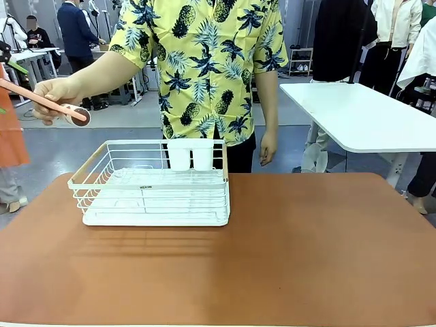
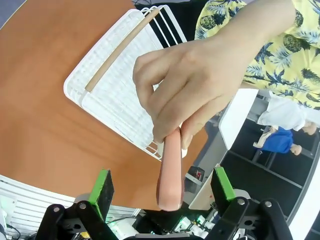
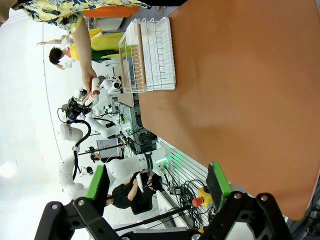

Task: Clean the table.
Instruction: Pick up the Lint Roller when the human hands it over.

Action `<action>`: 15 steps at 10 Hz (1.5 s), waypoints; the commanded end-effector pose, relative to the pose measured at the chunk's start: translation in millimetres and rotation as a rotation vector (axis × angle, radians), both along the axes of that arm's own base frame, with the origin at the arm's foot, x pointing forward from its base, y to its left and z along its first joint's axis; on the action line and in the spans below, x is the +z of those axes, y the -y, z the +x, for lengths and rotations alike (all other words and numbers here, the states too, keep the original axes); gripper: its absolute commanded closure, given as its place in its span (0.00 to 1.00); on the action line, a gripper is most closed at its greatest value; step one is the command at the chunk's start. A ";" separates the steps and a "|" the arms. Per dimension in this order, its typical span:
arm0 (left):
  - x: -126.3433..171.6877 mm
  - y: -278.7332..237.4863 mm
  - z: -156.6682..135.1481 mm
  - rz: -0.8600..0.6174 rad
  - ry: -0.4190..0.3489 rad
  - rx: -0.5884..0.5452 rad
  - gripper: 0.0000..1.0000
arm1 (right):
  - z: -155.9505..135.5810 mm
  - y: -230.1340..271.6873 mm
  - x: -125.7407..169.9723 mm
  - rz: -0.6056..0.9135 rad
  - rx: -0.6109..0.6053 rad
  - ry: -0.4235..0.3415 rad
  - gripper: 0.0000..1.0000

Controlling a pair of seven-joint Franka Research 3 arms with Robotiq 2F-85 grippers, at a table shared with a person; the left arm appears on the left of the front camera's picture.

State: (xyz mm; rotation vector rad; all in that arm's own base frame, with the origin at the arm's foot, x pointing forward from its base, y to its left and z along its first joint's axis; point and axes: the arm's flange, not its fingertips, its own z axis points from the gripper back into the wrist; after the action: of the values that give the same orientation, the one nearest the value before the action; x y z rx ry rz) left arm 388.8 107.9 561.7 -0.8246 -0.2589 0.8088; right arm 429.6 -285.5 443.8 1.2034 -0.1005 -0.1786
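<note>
The terracotta-topped table (image 1: 306, 252) fills the near side of the scene, its surface bare except for a white wire dish rack (image 1: 153, 184) standing toward the far left, just in front of a person in a pineapple-print shirt. The person's hand (image 1: 54, 95) holds a salmon-pink utensil (image 1: 41, 101) out past the table's left edge, its handle end lying between the spread pads of the left gripper (image 2: 161, 180), which are wide apart and, as far as can be seen, not touching it. The right gripper (image 3: 157, 180) hangs above the table's near edge, jaws apart and empty. The clearing looks well along: the rack is the one item left on the top, and the handover is not yet completed.
</note>
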 end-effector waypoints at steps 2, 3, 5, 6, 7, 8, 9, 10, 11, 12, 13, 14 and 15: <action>-12.5 7.7 3.2 -0.020 0.024 0.053 0.00 | -1.1 0.2 1.8 -0.001 0.000 0.002 0.00; -16.7 7.6 5.6 -0.011 0.019 0.059 0.00 | -1.1 0.2 1.8 -0.001 0.000 0.002 0.00; -20.3 9.9 6.1 -0.017 0.016 0.064 0.00 | -1.1 0.2 1.8 -0.001 0.000 0.002 0.00; -21.1 9.9 6.7 -0.024 0.010 0.066 0.00 | -1.1 0.2 1.8 -0.001 0.000 0.002 0.00; -23.6 10.4 7.1 -0.032 0.001 0.061 0.00 | -1.1 0.2 1.8 -0.001 0.000 0.002 0.00; -24.6 9.6 8.9 -0.037 0.004 0.064 0.11 | -1.1 0.2 1.8 -0.001 0.000 0.002 0.00; -25.5 10.0 9.4 -0.043 0.009 0.066 0.19 | -1.1 0.2 1.8 -0.001 0.000 0.002 0.00; -26.0 10.3 10.2 -0.041 0.011 0.058 0.30 | -1.1 0.2 1.8 -0.001 0.000 0.002 0.00; -25.9 11.4 10.2 -0.044 0.016 0.055 0.38 | -1.1 0.2 1.8 -0.001 0.000 0.002 0.00; -25.2 11.0 10.5 -0.047 0.021 0.056 0.49 | -1.1 0.2 1.8 -0.001 0.000 0.002 0.00; -25.7 10.2 11.3 -0.047 0.018 0.052 0.58 | -1.1 0.2 1.8 -0.001 0.000 0.002 0.00; -25.6 9.0 12.0 -0.049 0.019 0.050 0.68 | -1.1 0.2 1.8 -0.001 0.000 0.002 0.00; -25.5 9.4 12.2 -0.052 0.021 0.049 0.77 | -1.1 0.2 1.8 -0.001 0.000 0.002 0.00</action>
State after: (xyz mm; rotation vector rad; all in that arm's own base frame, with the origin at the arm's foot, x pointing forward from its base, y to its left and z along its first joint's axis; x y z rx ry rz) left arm 397.3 98.3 538.2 -0.8552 -0.2578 0.8525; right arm 429.6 -285.5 443.8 1.2034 -0.1006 -0.1787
